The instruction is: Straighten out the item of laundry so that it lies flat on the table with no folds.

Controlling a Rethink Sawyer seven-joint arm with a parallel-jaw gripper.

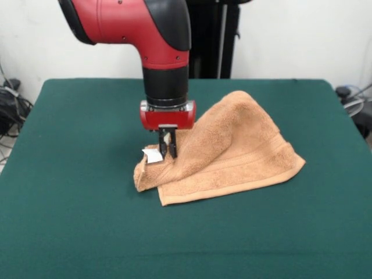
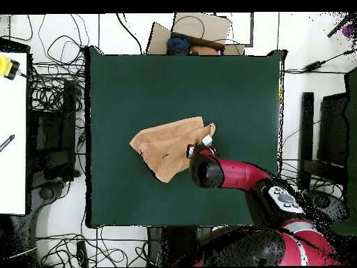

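While the gripper (image 1: 167, 152) stands low over the towel (image 1: 232, 151), fingers nearly closed w/ a pinch of terry between them at the corner by the white label (image 1: 152, 155), the cloth is far from flat. Towel sits about mid-table (image 1: 70, 221), doubled over: in the front view a raised hump peaks at approx 1 o'clock from the gripper, and a bottom layer's edge pokes out along 5 o'clock. Overhead view shows gripper at the towel's 3–4 o'clock corner.

Risks, as I judge them:
- Grip looks thin, only a small bit of fabric; a fast pull could let it slip out, corner drops back folded.
- If both layers are pinched, dragging moves the whole bundle w/o opening the fold.
- Pulling toward the hump's side just stacks more cloth; pull prob needs to go away from it.
- Terry on cloth top may catch, so the far edge could roll under.
- Lifting too little leaves the crease.
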